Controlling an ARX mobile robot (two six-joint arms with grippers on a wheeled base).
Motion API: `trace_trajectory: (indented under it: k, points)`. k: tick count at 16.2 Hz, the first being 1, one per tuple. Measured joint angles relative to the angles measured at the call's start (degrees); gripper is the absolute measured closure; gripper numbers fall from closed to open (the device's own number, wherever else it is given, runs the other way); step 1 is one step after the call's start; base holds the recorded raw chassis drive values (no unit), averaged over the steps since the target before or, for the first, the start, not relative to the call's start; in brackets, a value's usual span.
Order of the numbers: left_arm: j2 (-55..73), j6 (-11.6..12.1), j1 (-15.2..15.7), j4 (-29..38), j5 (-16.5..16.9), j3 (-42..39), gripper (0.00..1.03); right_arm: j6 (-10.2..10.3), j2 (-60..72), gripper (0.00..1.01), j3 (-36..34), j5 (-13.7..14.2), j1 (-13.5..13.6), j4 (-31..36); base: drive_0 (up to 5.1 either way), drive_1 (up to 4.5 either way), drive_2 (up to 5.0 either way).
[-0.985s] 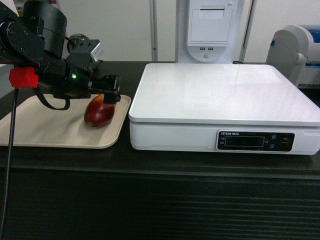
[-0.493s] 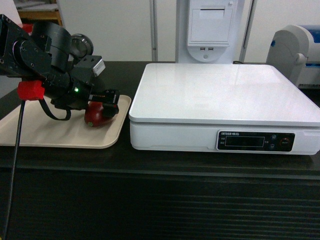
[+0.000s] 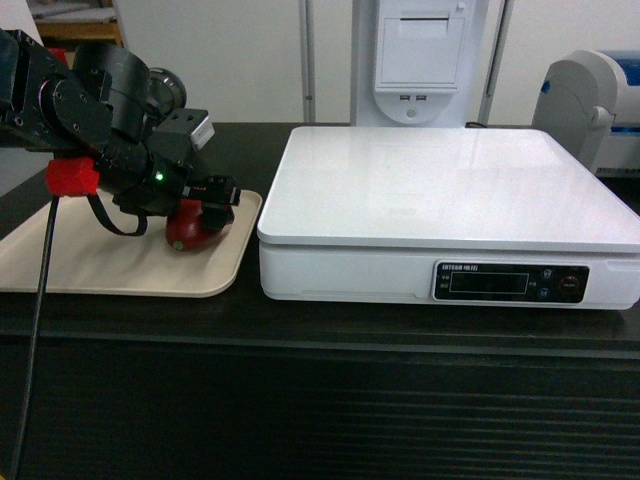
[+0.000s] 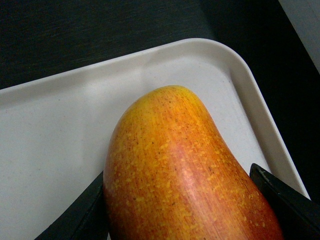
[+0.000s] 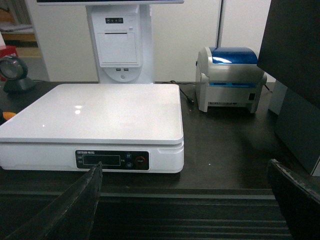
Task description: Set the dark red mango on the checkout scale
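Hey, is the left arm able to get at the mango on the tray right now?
Probably yes. The left gripper is already down over the dark red mango on the beige tray, one finger on each side of the fruit. It is closing on the fruit.

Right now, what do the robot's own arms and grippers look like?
The left arm is black and bulky, with a red block, a small green light, a silver-grey module and a black cable hanging down. Both grippers have flat black fingers.
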Motion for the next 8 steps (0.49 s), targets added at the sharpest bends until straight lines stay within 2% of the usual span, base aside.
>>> trace_trajectory:
  k: [6,7,8]
  points:
    - [0.0,1.4,-0.2,1.2,-0.5,-0.4,0.3,0.0,0.0,0.03,0.0,0.0,0.0,0.0,0.0,0.0,0.0]
    - [-4.4,2.4,-0.4,5.4,-0.4,-7.5,0.3,0.0,0.0,0.03,0.0,0.0,0.0,0.0,0.0,0.0,0.0]
    - [-15.7,4.8,-1.7,10.8,-0.4,-16.7,0.3,0.0,0.0,0.03,0.0,0.0,0.0,0.0,0.0,0.0,0.0]
